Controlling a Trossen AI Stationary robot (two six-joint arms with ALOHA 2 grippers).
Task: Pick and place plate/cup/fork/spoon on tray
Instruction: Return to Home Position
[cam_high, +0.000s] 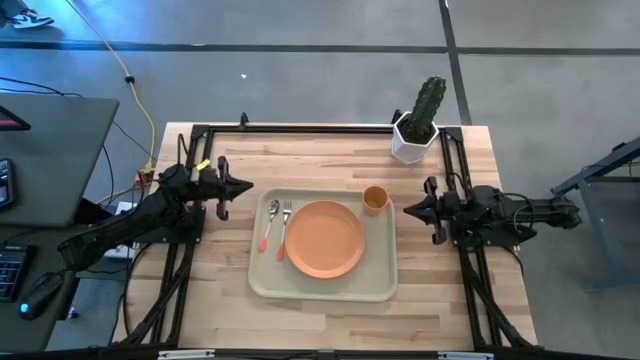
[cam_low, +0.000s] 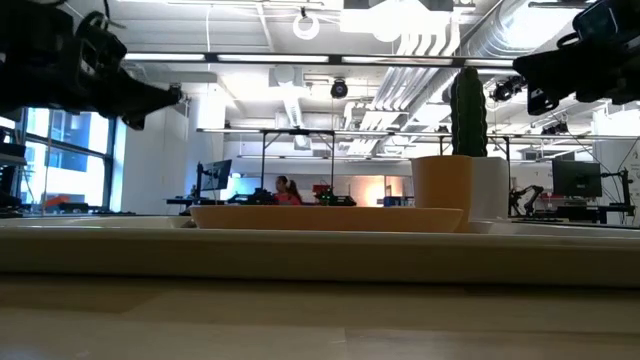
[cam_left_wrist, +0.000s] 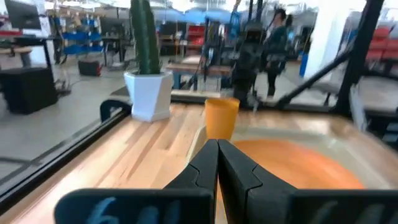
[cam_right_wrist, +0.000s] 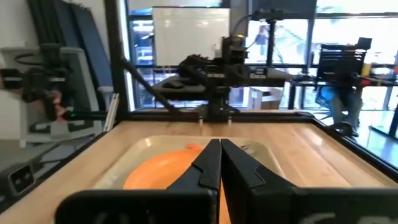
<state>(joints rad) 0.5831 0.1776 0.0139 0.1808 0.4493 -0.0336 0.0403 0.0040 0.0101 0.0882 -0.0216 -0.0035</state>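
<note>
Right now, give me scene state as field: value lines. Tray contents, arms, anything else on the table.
tray: centre of the table, long side across
plate: on tray, middle
cup: on tray, upright, far right corner
spoon: on tray, left of plate, outermost
fork: on tray, between spoon and plate
left gripper: shut, empty, beside tray's left edge
right gripper: shut, empty, beside tray's right edge
cactus pot: off tray, far right of table

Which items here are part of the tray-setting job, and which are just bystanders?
Job items: tray, plate, cup, fork, spoon; all four already sit on the tray.
Bystanders: potted cactus at the table's far edge; a person in the room behind.
</note>
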